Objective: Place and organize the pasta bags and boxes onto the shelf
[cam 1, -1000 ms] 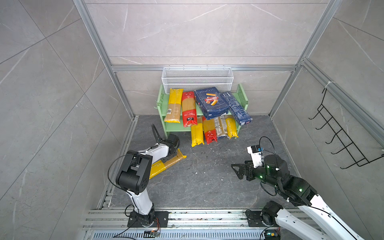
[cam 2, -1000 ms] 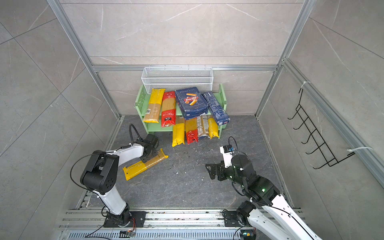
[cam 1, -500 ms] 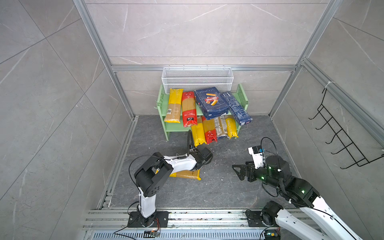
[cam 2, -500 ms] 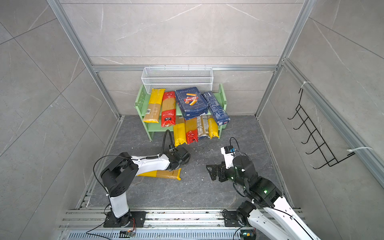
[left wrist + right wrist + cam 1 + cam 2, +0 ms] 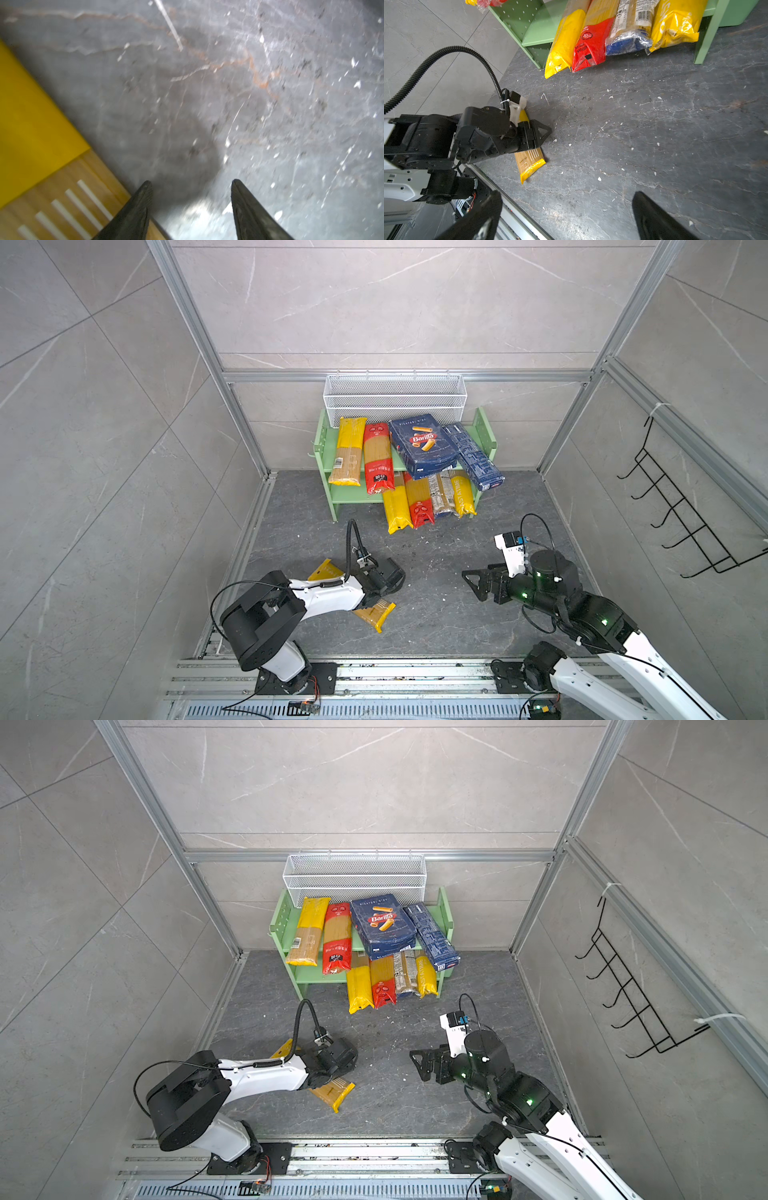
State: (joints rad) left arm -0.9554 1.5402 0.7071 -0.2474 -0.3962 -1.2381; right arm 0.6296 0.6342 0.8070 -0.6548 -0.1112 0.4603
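Note:
The light green shelf (image 5: pixel 353 497) (image 5: pixel 316 973) stands against the back wall. Its top board carries a yellow bag (image 5: pixel 349 452), a red bag (image 5: pixel 377 458) and both dark blue pasta boxes, the wide Barilla one (image 5: pixel 424 445) and a narrow one (image 5: pixel 473 456). Several bags (image 5: pixel 419 499) (image 5: pixel 591 41) stick out of the lower board. One yellow bag (image 5: pixel 376 614) (image 5: pixel 529 164) lies on the floor, partly under the left arm. My left gripper (image 5: pixel 390 576) (image 5: pixel 191 181) is open just above the floor with only floor between its fingers, the bag (image 5: pixel 31 124) beside one finger. My right gripper (image 5: pixel 471 578) (image 5: pixel 566 194) hovers wide open and empty.
A white wire basket (image 5: pixel 395 400) hangs on the wall right above the shelf. A black hook rack (image 5: pixel 681 522) is on the right wall. The metal rail (image 5: pixel 374 672) with both arm bases runs along the front. Pale crumbs dot the dark floor (image 5: pixel 633 124).
My left gripper moved to the right and toward the front, and the yellow floor bag shifted and turned with it. The right arm barely moved.

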